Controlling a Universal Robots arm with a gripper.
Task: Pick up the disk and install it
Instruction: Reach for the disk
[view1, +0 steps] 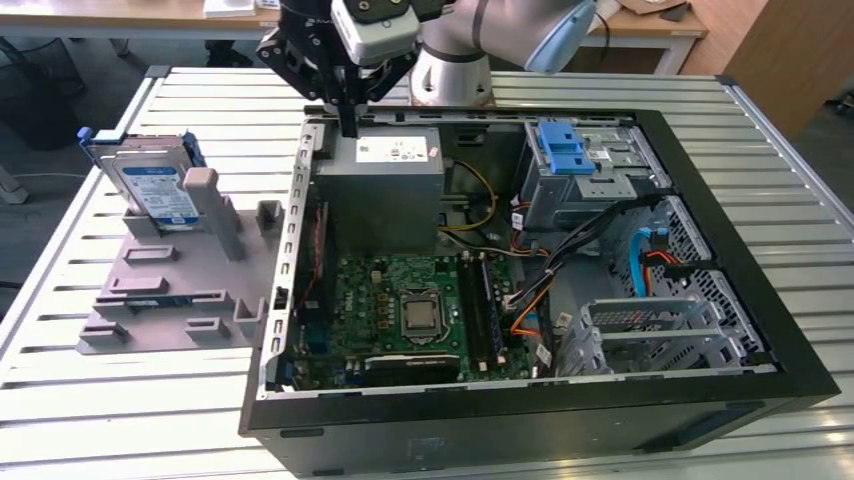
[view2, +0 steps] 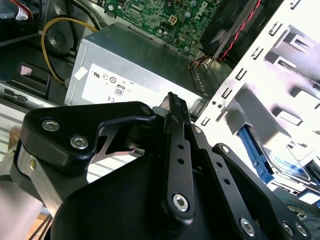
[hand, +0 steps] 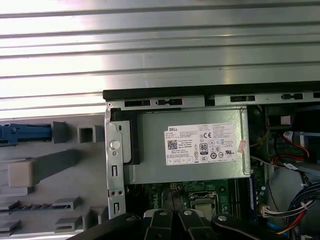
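Showing the task at its outset. The gripper (view1: 350, 128) hangs with its fingers pressed together and nothing pinched between them; in the second wrist view the fingertips (view2: 175, 107) meet as one dark blade. Directly beneath them lies the power-supply box (view1: 380, 190), set against the rim of the open computer case (view1: 534, 425).

The disk (view1: 151, 190) stands upright on its edge in a grey fixture (view1: 160, 290). It is well apart from the gripper and outside the case wall, towards the exterior view's left.

Progress, as a judgement: neither step is done. The disk rests untouched in the fixture, so both the lifting and the installing remain. The blue latch (view1: 574, 145) with its metal cage sits inside the case, on the far side of the power-supply box from the disk.

Labels: the disk carries a white-and-blue label, its print too small to make out. The power-supply box bears a white sticker (hand: 202, 144) with rows of fine print, a square code and a line of certification marks. A small pink tag (hand: 242, 146) sits just beside the sticker.
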